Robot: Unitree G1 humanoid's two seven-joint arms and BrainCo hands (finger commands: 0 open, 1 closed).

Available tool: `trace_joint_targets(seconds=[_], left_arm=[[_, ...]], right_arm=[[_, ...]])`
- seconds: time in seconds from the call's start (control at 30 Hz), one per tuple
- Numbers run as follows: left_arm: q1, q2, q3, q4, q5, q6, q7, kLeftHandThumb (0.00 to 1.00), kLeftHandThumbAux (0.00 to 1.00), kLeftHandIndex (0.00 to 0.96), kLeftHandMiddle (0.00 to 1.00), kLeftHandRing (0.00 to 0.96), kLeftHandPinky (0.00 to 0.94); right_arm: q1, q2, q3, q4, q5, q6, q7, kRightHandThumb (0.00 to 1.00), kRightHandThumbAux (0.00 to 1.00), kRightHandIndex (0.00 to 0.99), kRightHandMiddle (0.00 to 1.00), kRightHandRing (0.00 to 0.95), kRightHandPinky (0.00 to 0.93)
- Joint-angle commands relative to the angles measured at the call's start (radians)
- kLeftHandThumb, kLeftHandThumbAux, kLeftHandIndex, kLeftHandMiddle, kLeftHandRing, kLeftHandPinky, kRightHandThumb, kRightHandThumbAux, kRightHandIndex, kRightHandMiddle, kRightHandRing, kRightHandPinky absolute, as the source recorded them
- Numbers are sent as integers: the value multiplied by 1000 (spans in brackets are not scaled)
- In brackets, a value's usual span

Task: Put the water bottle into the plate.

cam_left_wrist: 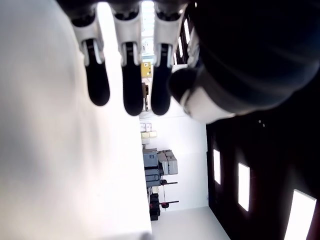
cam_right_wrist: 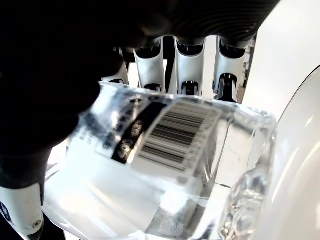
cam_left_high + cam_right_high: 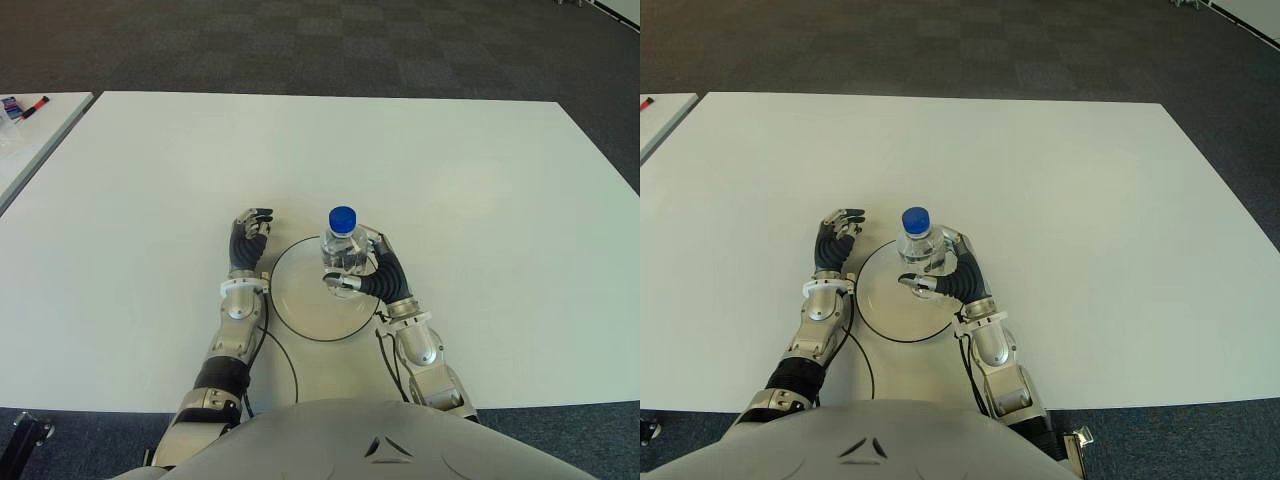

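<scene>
Water bottle (image 3: 343, 245) with a blue cap (image 3: 343, 217) is held upright in the air above the white plate (image 3: 300, 300), at its far right part, and the right hand (image 3: 372, 270) has its fingers (image 2: 189, 67) closed around the clear body with the barcode label. Nothing lies in the plate. Left hand (image 3: 248, 238) shows just left of the plate on the white table (image 3: 480, 200), fingers loosely open and holding nothing.
</scene>
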Motion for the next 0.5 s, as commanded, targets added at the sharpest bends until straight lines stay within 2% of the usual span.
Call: trace_joint_targets(seconds=[0.03,0.5], left_arm=[[0,-5,-3,7,9,-9,14,716,711,410,342,344,355],[-1,-10,-5,13,22,-27,29,716,711,410,349,348,360]], right_arm=[[0,14,4,10,-8,20,-17,842,677,418,485,565,559],[-2,19,5,36,-45,45,-49,843,677,421,481,555,541]])
